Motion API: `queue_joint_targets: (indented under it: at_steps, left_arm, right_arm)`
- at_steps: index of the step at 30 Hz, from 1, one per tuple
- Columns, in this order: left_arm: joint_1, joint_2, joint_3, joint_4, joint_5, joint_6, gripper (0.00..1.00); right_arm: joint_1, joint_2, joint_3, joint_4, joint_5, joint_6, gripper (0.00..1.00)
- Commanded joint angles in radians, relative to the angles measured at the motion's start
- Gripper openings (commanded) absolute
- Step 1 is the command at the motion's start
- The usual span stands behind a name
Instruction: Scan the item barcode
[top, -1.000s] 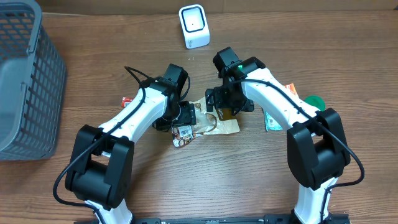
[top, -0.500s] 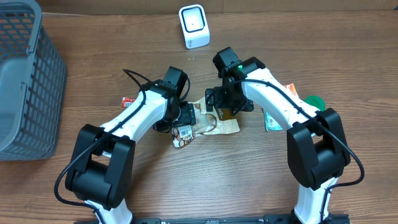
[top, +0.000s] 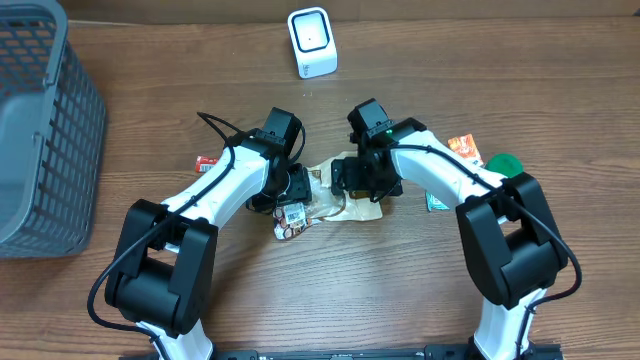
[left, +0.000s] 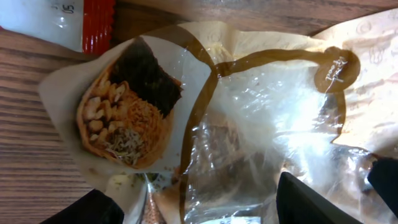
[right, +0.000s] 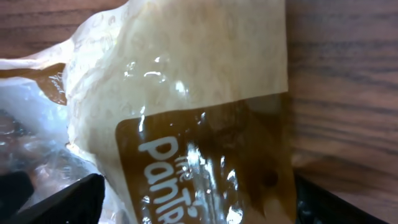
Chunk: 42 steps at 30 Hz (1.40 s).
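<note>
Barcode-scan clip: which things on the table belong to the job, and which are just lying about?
In the job:
snack bag
barcode label on it
scanner, white, at the far edge

Lying about:
basket, grey, far left
red-and-white packet
orange packet
green item
teal packet

Right gripper (top: 362, 188) moved lower-left over snack bag (top: 335, 208); orange packet (top: 462, 148) more exposed.

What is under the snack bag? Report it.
Only wooden table shows around the edges of the snack bag. Anything directly beneath it is covered by the bag itself.
</note>
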Motion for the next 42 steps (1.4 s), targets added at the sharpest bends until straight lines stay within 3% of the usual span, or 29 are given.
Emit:
queue_joint_targets:
  at_steps: [1, 4, 10, 15, 20, 30, 36, 38, 42]
  left_arm:
    - [0.0, 0.02, -0.016, 0.003, -0.018, -0.009, 0.63]
    - [0.0, 0.02, -0.016, 0.006, -0.018, -0.009, 0.57]
    - [0.0, 0.02, -0.016, 0.005, -0.025, -0.008, 0.55]
    - [0.0, 0.02, -0.016, 0.005, -0.025, -0.008, 0.57]
    - [0.0, 0.02, -0.016, 0.005, -0.024, -0.009, 0.68]
    - [0.015, 0.019, -0.011, 0.032, -0.024, 0.01, 0.93]
    - [0.048, 0.013, 0.051, 0.015, -0.022, 0.065, 0.97]
    - [0.068, 0.006, 0.105, -0.011, -0.025, 0.127, 0.98]
    - [0.12, 0.0, 0.202, -0.065, -0.047, 0.197, 1.0]
  right_arm:
    - [-0.002, 0.026, -0.061, 0.025, -0.131, 0.003, 0.86]
    - [-0.002, 0.026, -0.071, 0.056, -0.198, 0.003, 0.78]
    - [-0.002, 0.026, -0.071, 0.105, -0.325, 0.002, 0.75]
    - [-0.002, 0.026, -0.071, 0.122, -0.348, 0.002, 0.57]
    - [-0.002, 0.026, -0.071, 0.126, -0.347, -0.006, 0.49]
    - [-0.002, 0.026, -0.071, 0.125, -0.326, -0.005, 0.16]
    - [-0.002, 0.026, -0.071, 0.126, -0.325, -0.005, 0.13]
    - [-0.002, 0.026, -0.071, 0.13, -0.325, -0.005, 0.04]
    - [-0.002, 0.026, -0.071, 0.133, -0.316, -0.005, 0.04]
